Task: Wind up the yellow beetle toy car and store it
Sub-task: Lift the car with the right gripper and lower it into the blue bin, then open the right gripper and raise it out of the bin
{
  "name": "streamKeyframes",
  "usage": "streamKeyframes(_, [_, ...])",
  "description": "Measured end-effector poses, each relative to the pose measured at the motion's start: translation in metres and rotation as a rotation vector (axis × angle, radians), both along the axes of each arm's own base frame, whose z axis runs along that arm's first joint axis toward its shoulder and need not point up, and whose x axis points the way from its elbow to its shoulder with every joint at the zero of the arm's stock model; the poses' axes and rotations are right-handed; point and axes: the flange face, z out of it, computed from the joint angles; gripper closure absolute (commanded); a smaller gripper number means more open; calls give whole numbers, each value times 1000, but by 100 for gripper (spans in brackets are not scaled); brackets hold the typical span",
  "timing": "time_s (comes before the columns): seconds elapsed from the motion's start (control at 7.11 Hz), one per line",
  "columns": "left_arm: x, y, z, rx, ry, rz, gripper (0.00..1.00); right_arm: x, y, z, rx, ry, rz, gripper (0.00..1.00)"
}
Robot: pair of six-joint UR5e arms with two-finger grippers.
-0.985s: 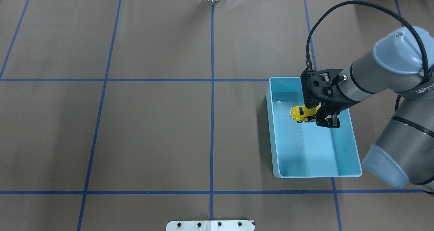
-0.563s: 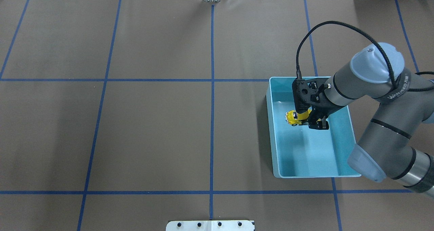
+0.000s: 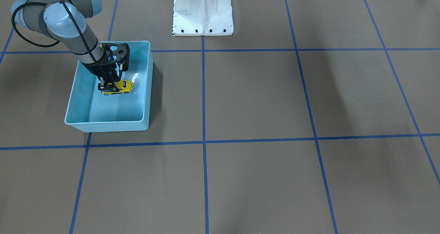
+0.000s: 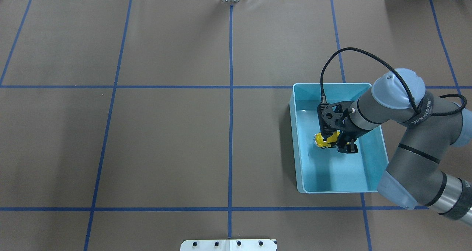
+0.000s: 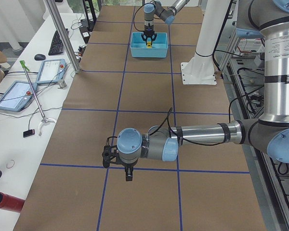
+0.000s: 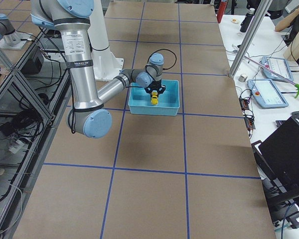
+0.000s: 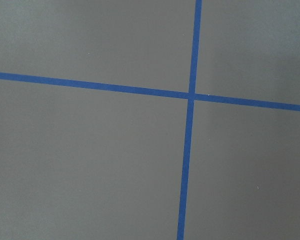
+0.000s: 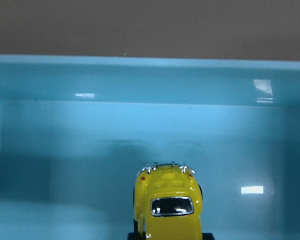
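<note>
The yellow beetle toy car point(image 4: 324, 140) is inside the light blue bin point(image 4: 341, 190), low over its floor. My right gripper point(image 4: 337, 145) is shut on the car's front half from above. In the front-facing view the car point(image 3: 122, 86) sits level in the gripper point(image 3: 109, 87), near the middle of the bin point(image 3: 106, 125). The right wrist view shows the car's roof and dark window point(image 8: 171, 206), with the bin wall point(image 8: 140, 80) beyond it. My left gripper point(image 5: 127, 174) shows only in the exterior left view, well above bare table. I cannot tell whether it is open or shut.
Brown table paper with blue tape grid lines point(image 4: 230, 133) covers the table. The white robot base plate point(image 3: 202, 12) stands at the robot's side. Screens and a person's arm are on the side bench point(image 5: 19, 91) beyond the table edge.
My right arm has lowered the car deeper into the bin and shifted it a little toward the robot's side. The gripper stays shut on it.
</note>
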Motion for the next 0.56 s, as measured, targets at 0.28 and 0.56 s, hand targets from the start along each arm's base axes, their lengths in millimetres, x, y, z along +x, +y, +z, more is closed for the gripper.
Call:
streamKeyframes(0.28, [0,0,0,0,0,0,0,-1,2,-3,1,-13,6,0])
streamKeyframes(0.56, [0,0,0,-1,0,0,0,20,1,-34,26,-79,27,0])
